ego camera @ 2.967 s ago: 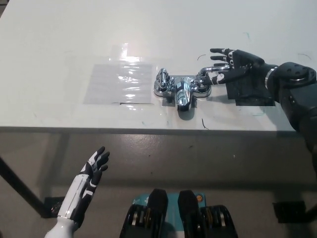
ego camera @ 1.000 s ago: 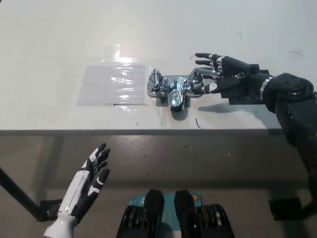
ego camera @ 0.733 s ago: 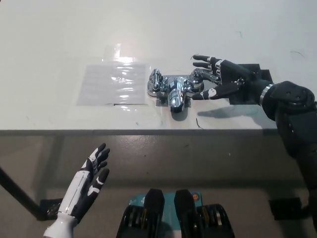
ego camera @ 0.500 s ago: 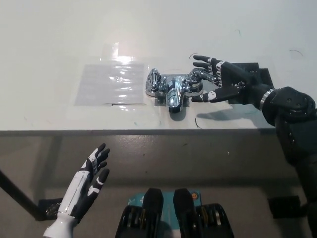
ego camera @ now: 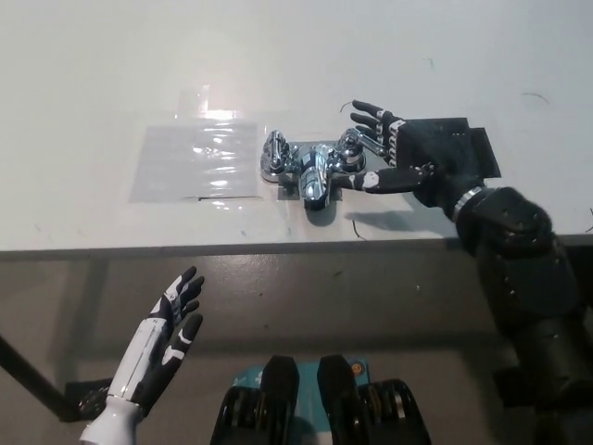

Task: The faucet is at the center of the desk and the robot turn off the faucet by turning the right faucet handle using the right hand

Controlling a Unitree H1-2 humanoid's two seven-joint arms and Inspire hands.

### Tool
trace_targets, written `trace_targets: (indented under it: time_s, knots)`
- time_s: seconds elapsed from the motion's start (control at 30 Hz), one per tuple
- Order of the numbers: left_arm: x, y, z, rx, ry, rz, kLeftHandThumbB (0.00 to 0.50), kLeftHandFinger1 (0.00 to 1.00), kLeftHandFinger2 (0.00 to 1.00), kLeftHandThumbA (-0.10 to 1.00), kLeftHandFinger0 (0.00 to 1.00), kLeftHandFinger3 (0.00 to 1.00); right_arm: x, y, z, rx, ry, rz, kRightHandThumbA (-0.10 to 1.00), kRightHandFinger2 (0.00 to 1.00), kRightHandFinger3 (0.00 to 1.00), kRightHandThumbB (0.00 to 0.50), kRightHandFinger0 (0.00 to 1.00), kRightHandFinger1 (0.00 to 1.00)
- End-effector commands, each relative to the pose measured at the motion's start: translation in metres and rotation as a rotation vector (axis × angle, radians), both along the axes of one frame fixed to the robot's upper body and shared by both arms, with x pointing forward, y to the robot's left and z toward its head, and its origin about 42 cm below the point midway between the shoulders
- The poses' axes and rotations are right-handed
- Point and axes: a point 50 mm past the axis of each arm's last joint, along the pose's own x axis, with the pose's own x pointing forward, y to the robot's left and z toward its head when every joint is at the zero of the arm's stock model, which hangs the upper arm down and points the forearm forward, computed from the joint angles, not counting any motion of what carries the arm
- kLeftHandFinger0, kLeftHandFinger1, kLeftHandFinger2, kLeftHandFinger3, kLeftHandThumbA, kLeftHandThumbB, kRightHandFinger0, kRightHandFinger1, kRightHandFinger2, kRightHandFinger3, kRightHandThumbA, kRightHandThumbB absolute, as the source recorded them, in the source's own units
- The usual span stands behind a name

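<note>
A chrome faucet (ego camera: 311, 170) is fixed on the white desk (ego camera: 93, 111), with a left handle (ego camera: 274, 154), a spout toward the desk's front edge and a right handle (ego camera: 352, 148). My black right hand (ego camera: 394, 155) is at the right handle, fingers spread above and behind it, thumb reaching under it toward the spout. The fingers touch or nearly touch the handle but do not wrap it. My white left hand (ego camera: 171, 320) rests open below the desk's front edge, at the lower left.
A clear plastic sheet (ego camera: 195, 159) lies flat on the desk left of the faucet. A black pad (ego camera: 459, 148) lies right of the faucet, under my right wrist. The desk's front edge (ego camera: 232, 248) runs across the picture's middle.
The camera has shifted, moving the whole scene left. My right hand has slid closer around the right handle, and the forearm has swung down toward the desk's front edge. The left hand stays put.
</note>
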Motion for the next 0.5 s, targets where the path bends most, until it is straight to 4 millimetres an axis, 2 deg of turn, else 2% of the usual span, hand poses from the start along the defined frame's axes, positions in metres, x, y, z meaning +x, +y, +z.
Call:
trace_targets:
  time_s: [0.0,0.13,0.23,0.27,0.3,0.33,0.37,0.47]
  knots:
    - [0.002,0.003,0.011,0.001,-0.052,-0.015,0.262,1.00,1.00,0.88,1.00,1.00,-0.010,0.085,0.031,0.158,-0.129,0.012,1.00,1.00,1.00,0.386,1.00,1.00]
    - [0.003,0.003,0.011,0.008,-0.064,-0.015,0.254,1.00,1.00,0.88,1.00,1.00,-0.014,0.104,0.028,0.275,-0.149,-0.104,1.00,1.00,1.00,0.360,1.00,1.00]
    - [0.002,0.004,0.012,0.016,-0.060,-0.012,0.257,1.00,1.00,0.89,1.00,1.00,-0.017,0.116,0.023,0.277,-0.113,-0.210,1.00,1.00,1.00,0.449,1.00,1.00]
    - [0.003,0.005,0.013,0.020,-0.058,-0.013,0.262,1.00,1.00,0.90,1.00,1.00,-0.020,0.122,0.021,0.252,-0.083,-0.263,1.00,1.00,1.00,0.455,1.00,1.00]
    - [0.003,0.005,0.013,0.019,-0.061,-0.013,0.263,1.00,1.00,0.90,1.00,1.00,-0.022,0.126,0.021,0.243,-0.080,-0.302,1.00,1.00,1.00,0.426,1.00,1.00]
    - [0.004,0.006,0.013,0.014,-0.061,-0.012,0.264,1.00,1.00,0.90,1.00,1.00,-0.024,0.129,0.022,0.242,-0.084,-0.333,1.00,1.00,1.00,0.418,1.00,1.00]
    - [0.003,0.006,0.014,0.013,-0.060,-0.011,0.267,1.00,1.00,0.90,1.00,1.00,-0.028,0.136,0.023,0.237,-0.102,-0.395,1.00,1.00,1.00,0.332,1.00,1.00]
    - [0.004,0.006,0.015,0.013,-0.061,-0.009,0.268,1.00,1.00,0.89,1.00,1.00,-0.033,0.148,0.024,0.215,-0.126,-0.463,1.00,1.00,1.00,0.263,1.00,1.00]
